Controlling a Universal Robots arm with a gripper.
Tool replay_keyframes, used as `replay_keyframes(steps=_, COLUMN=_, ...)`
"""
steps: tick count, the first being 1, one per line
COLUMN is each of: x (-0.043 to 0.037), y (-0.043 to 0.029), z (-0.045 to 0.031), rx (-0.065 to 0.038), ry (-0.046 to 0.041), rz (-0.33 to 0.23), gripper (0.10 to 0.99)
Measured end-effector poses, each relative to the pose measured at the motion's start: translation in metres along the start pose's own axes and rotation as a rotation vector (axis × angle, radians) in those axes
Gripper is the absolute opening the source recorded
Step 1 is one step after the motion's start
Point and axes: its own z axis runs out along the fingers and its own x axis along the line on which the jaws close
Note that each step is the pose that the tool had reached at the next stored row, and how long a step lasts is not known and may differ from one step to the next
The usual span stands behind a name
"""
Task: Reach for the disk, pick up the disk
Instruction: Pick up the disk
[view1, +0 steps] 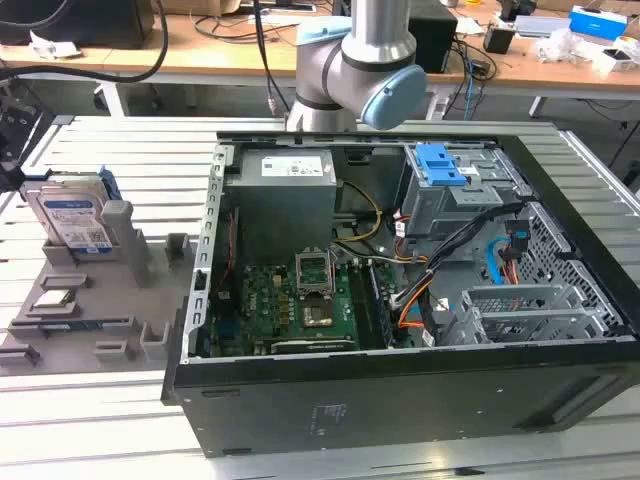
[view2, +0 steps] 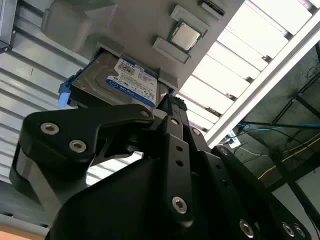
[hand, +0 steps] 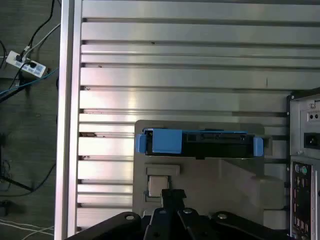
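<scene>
**Clerk:** Entries, largest first.

**Keeper:** Item one: slatted aluminium table (view1: 120, 150), bearing all the rest.
Item two: open computer case (view1: 400, 400), lying on its side with boards and cables exposed. It fills the middle and the exterior view's right.
Item three: arm (view1: 365, 60), grey with pale blue caps, rising behind the case.
Item four: grey fixture (view1: 110, 310), flat on the table just beside the case, at the exterior view's left.

**Clerk:** And the disk?

**Keeper:** Item five: disk (view1: 72, 215), one, silver-grey, with a white-and-blue label and blue rails. It stands on edge in a slot at the fixture's far end, well apart from the case's drive bays. Nothing touches it.
Item six: gripper (hand: 173, 194), black. In the first wrist view its fingers run together to a single tip with no gap I can make out. Entered as closed, nothing held.
Item seven: processor chip (hand: 156, 186), smallest, seated in the fixture.

**Clerk:** How do five and six lie to each other?

**Keeper:** In the first wrist view the tip hangs above the fixture, near the chip. The disk lies ahead of the tip, beyond the chip. Its long axis runs parallel with the table slats and crosswise to the gripper's line. Its thin upper edge is turned towards the tool. My judgement is that the gripper is short of the disk rather than over it, and the reach is unfinished.
</scene>
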Motion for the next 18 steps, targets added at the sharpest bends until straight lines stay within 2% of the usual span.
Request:
replay_keyframes(steps=1, x=0.0000, y=0.0000, z=0.0000, rx=0.000, ry=0.0000, rz=-0.001, gripper=0.106)
replay_keyframes(steps=5, x=0.0000, y=0.0000, z=0.0000, rx=0.000, ry=0.0029, rz=-0.077, gripper=0.106)
replay_keyframes(steps=9, x=0.0000, y=0.0000, z=0.0000, rx=0.000, ry=0.0044, rz=-0.116, gripper=0.106)
replay_keyframes(steps=13, x=0.0000, y=0.0000, z=0.0000, rx=0.000, ry=0.0070, rz=-0.186, gripper=0.106)
replay_keyframes(steps=18, x=0.0000, y=0.0000, z=0.0000, rx=0.000, ry=0.0086, rz=-0.225, gripper=0.106)
